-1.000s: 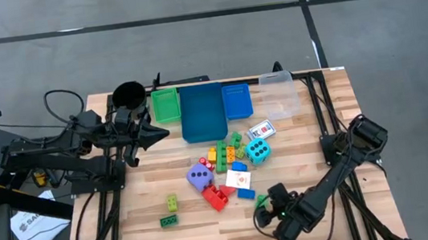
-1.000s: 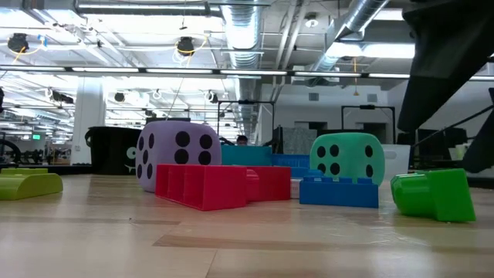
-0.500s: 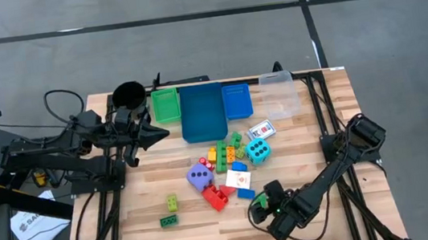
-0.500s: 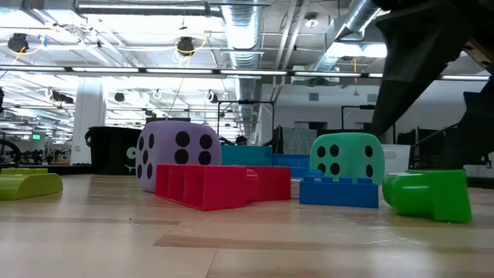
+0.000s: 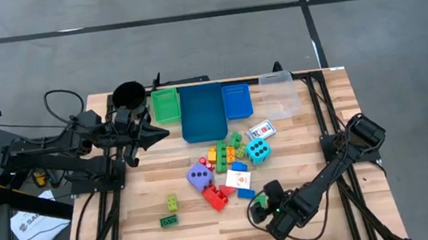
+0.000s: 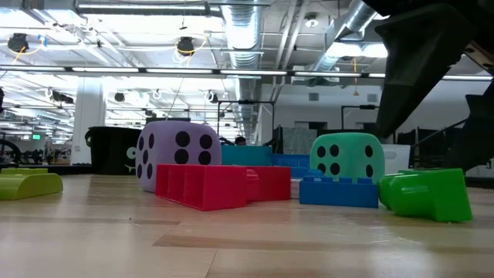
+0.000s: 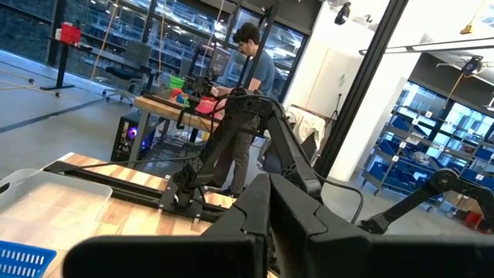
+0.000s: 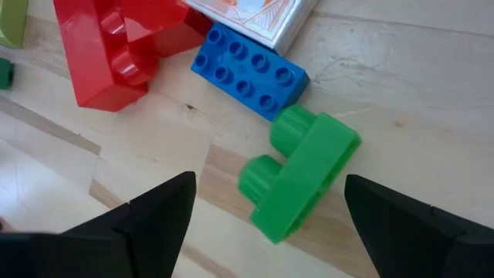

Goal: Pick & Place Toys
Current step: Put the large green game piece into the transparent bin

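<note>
Near the table's front edge, the right gripper hovers with fingers apart over the green brick; the left gripper, fingers together, waits beside the black cup.

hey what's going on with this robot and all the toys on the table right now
The right gripper is low over the table's near edge, fingers open on either side of a green brick, not yet closed on it. That brick lies beside a blue brick and a red brick. The other toys, including the purple dice and teal dice, sit mid-table. The left gripper waits shut near the green tray.
</note>
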Action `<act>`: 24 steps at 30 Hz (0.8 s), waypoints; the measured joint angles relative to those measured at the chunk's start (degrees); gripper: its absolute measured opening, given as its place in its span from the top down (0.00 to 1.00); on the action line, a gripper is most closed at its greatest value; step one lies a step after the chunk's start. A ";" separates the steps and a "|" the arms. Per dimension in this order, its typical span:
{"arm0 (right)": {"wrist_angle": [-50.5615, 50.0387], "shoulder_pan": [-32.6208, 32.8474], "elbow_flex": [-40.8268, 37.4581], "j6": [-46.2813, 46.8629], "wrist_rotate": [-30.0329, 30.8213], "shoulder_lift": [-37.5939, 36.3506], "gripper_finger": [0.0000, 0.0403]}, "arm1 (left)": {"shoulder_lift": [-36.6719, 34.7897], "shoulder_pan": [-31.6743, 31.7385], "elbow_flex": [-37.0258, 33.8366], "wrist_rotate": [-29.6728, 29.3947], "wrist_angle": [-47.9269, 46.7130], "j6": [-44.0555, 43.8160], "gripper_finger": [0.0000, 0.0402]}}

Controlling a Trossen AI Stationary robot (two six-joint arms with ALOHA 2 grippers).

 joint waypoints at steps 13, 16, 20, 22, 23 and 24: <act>1.49 -2.49 -0.02 -1.82 0.04 0.00 0.18 | 0.00 0.01 0.00 -0.01 -0.02 0.00 1.00; 2.21 -2.67 -0.02 -1.82 0.02 0.00 0.18 | 0.00 0.00 0.00 0.00 0.00 0.00 1.00; 2.96 -2.67 -0.03 -1.88 0.00 0.00 0.18 | 0.00 0.01 0.00 0.01 -0.02 0.00 1.00; 3.47 -2.67 -0.02 -1.98 0.02 0.00 0.18 | 0.00 0.01 0.00 -0.01 0.00 0.00 1.00; 3.88 -2.67 -0.04 -2.32 0.01 0.00 0.18 | 0.00 -0.01 0.00 0.01 0.00 0.00 1.00; 4.47 -2.67 -0.04 -3.05 0.01 0.00 0.18 | -0.01 0.00 0.00 -0.01 -0.02 0.00 1.00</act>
